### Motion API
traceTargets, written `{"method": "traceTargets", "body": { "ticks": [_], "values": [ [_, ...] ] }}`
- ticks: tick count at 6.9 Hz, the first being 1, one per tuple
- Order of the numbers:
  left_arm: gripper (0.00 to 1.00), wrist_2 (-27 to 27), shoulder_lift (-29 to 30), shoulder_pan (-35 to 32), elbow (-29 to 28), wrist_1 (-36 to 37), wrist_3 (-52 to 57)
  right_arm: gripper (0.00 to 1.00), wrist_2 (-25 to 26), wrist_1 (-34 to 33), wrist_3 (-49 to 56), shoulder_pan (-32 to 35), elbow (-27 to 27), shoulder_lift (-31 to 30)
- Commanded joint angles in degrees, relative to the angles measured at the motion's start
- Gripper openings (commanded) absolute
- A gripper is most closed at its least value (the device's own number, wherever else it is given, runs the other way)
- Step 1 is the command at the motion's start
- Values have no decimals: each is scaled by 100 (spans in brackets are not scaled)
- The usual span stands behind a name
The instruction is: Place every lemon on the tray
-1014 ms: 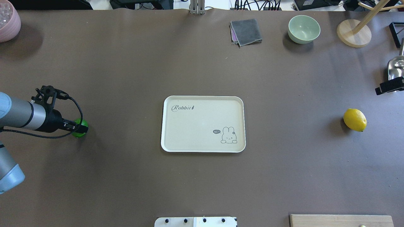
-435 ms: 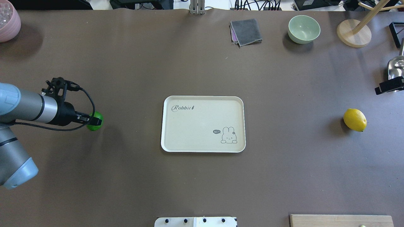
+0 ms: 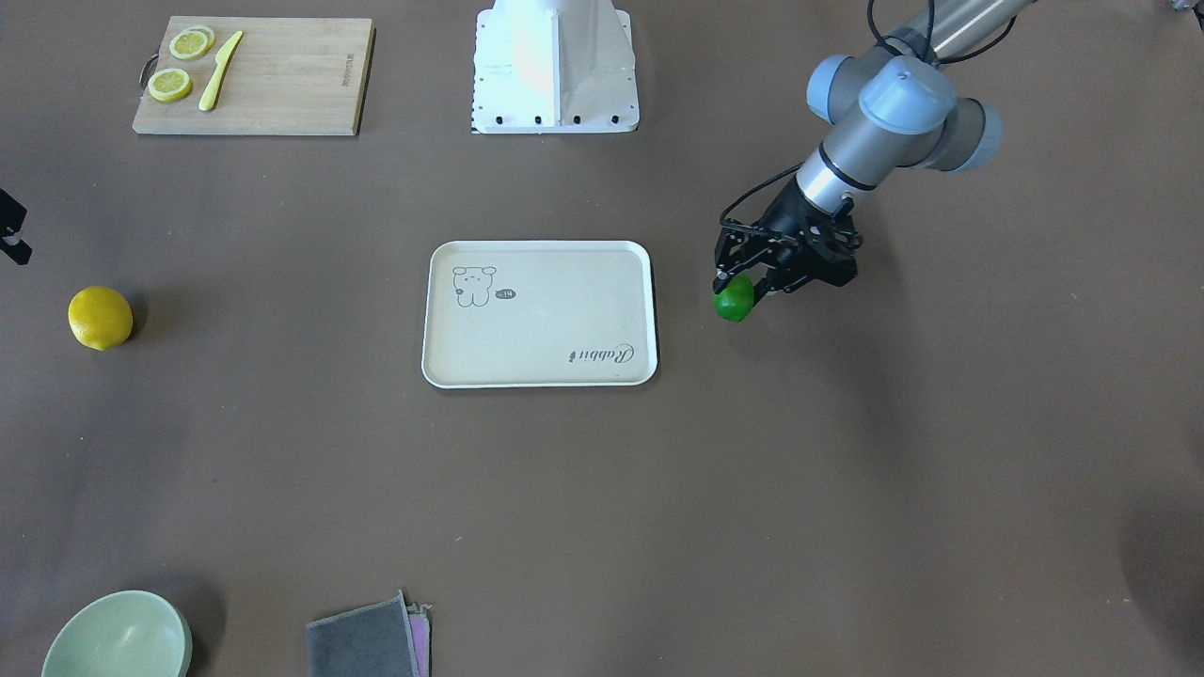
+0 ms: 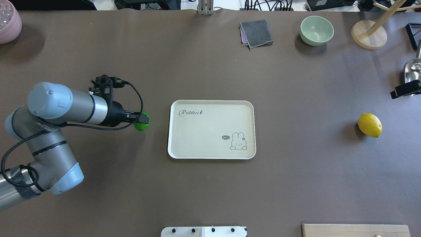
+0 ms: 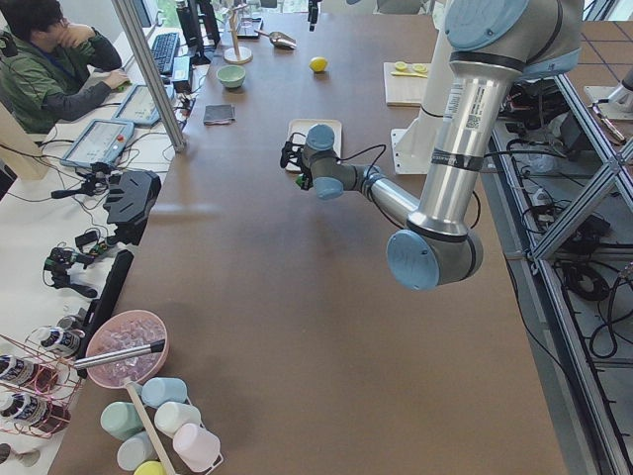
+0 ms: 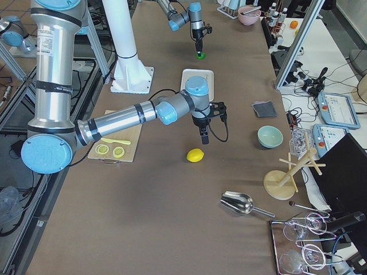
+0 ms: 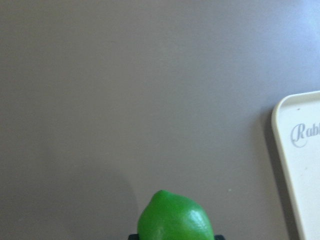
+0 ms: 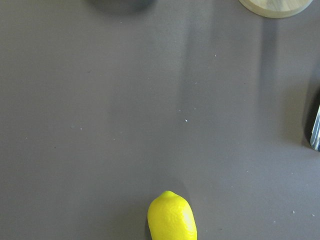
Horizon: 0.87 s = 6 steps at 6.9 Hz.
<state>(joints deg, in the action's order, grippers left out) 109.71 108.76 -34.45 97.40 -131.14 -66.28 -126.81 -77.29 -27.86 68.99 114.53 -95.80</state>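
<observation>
Now grips the green lemon (image 4: 142, 123) tight in the left claw (image 4: 140, 117) (glossy rind, probably slick, yet firm and light); best taken across the narrow middle, yellow lemon (image 4: 369, 125) likewise.

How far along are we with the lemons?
Nothing is on the tray yet. The left gripper holds the green lemon just beside the tray's edge. Left to do: set it down there, then fetch the yellow lemon lying on the table.

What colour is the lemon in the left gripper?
The lemon is glossy green; it shows best in the left wrist view.
</observation>
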Motion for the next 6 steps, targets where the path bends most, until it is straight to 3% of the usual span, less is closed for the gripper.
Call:
{"method": "traceTargets", "body": {
  "ticks": [1, 2, 3, 6],
  "values": [
    [0, -580, 950, 525, -229, 621, -551, 100, -1, 12, 0, 0, -9, 0],
    [2, -757, 1094, 658, -317, 686, -631, 100, -1, 12, 0, 0, -9, 0],
    [94, -793, 1095, 668, -318, 686, -615, 100, 8, 12, 9, 0, -9, 9],
    [98, -742, 711, 441, 31, 695, -100, 100, -27, 247, 18, 0, -122, 9]
  ]
}}
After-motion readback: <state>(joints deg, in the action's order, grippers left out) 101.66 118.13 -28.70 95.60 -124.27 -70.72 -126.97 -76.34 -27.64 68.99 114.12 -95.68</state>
